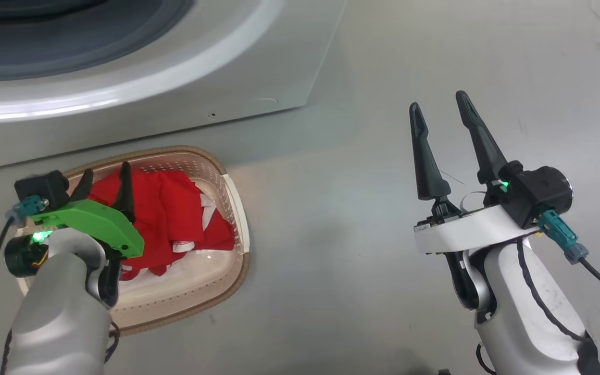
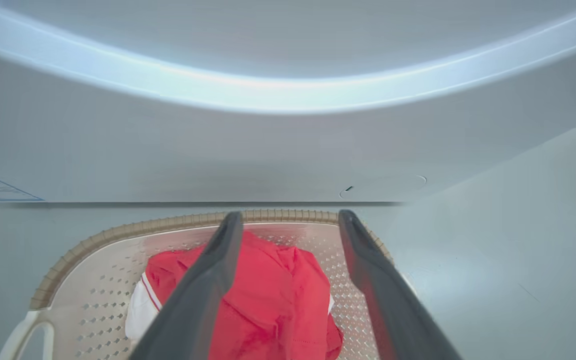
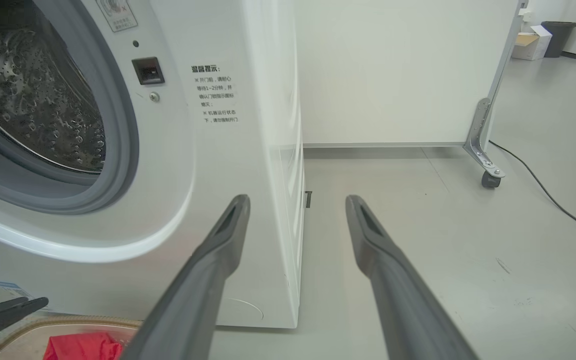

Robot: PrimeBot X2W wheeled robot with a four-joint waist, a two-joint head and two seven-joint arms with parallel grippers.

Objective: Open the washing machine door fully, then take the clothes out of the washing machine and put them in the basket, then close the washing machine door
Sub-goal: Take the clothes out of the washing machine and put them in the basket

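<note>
Left gripper (image 1: pixel 104 179) at eight o'clock stands open above the basket (image 1: pixel 170 150), so the clothes (image 1: pixel 170 208) lie free inside; right gripper (image 1: pixel 438 101) is open too.

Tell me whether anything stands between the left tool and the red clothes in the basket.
Nothing visible does. The left tool hangs open directly over the clothes, which lie uncovered in the basket; no other thing comes between them.
</note>
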